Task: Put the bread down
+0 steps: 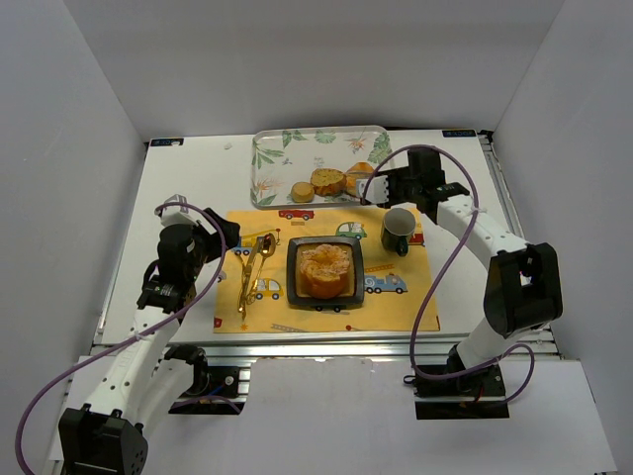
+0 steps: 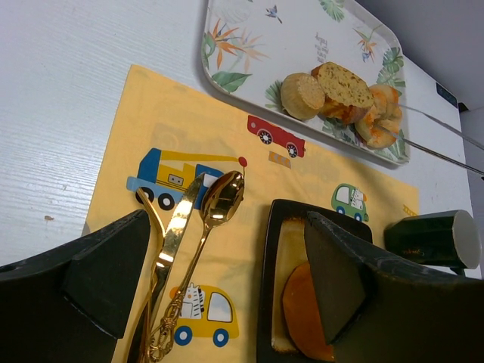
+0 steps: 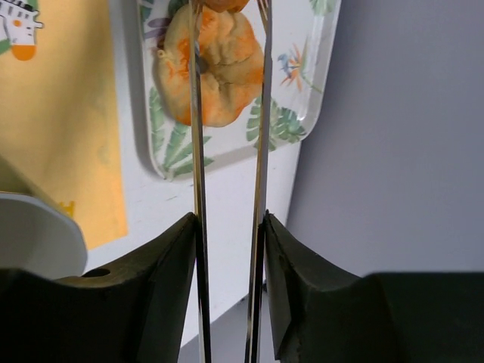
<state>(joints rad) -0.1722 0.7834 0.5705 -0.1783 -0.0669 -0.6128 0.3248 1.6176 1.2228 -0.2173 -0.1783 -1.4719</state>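
Several bread pieces [image 1: 327, 181] lie along the front edge of a leaf-patterned tray [image 1: 272, 148], from the middle to the right. A large bread [image 1: 324, 267] sits on the dark square plate [image 1: 293, 272] on the yellow placemat [image 1: 396, 307]. My right gripper [image 1: 391, 186] is shut on metal tongs [image 3: 198, 151]. The tong arms reach over an orange roll [image 3: 219, 68] on the tray [image 3: 302, 113]; their tips are cut off at the frame's top. My left gripper [image 1: 226, 237] is open and empty above the mat's left part, over the gold cutlery [image 2: 219, 200] and beside the plate [image 2: 272, 265].
A dark green mug [image 1: 399, 230] stands on the mat right of the plate, just under my right wrist. Gold cutlery [image 1: 252, 272] lies left of the plate. White walls enclose the table on three sides.
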